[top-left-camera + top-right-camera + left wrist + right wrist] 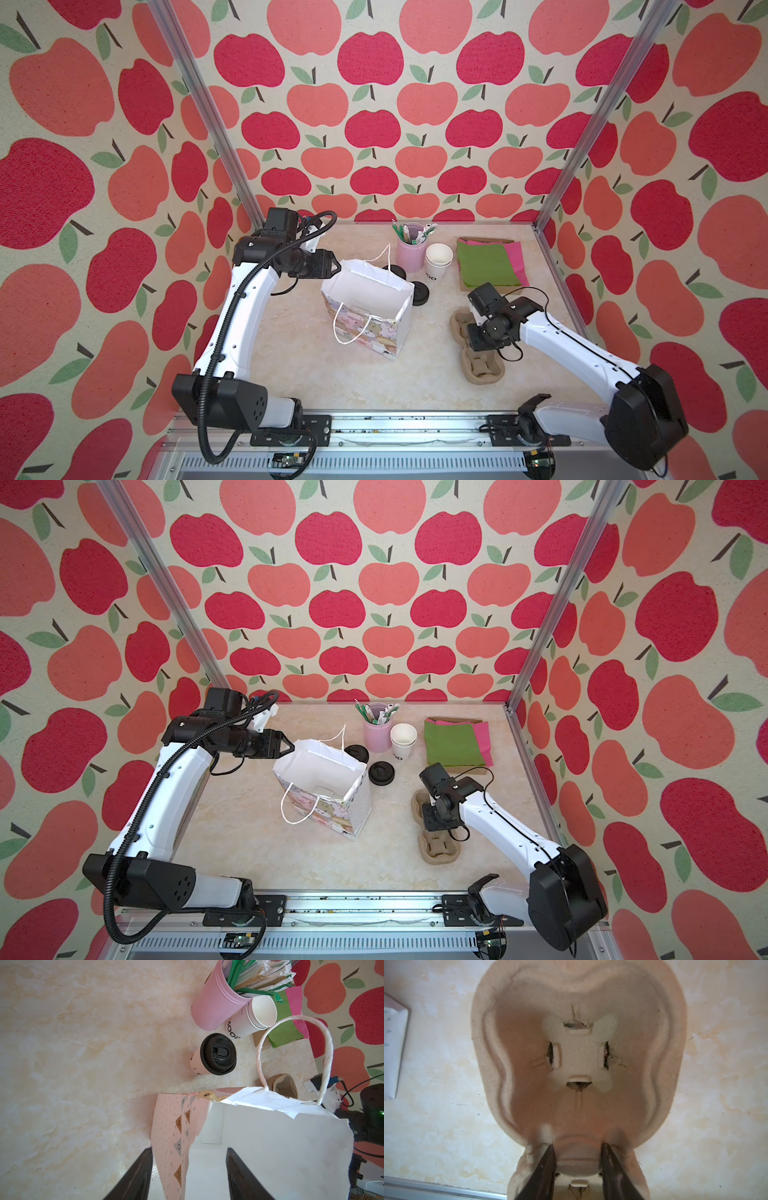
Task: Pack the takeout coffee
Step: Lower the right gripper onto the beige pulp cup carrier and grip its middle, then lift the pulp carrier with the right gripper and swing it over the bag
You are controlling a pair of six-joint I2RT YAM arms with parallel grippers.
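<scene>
Two takeout coffees, white cups with black lids, stand behind the bag's right side in both top views [419,293] [381,773]; the farther one [399,272] is partly hidden by the bag. The left wrist view shows one coffee [218,1056]. The patterned paper bag [370,336] [270,1147] stands open. My left gripper [334,266] [189,1148] is open and straddles the bag's left wall. My right gripper [478,336] [577,1144] points down, shut on the middle ridge of the tan cup carrier [484,368] [571,1053], which lies on the table.
A pink holder of stirrers [410,253] and a stack of lidless white cups [438,259] stand at the back. Green and pink napkins [484,264] lie at the back right. The bag's rope handle [326,1053] arches over its rim.
</scene>
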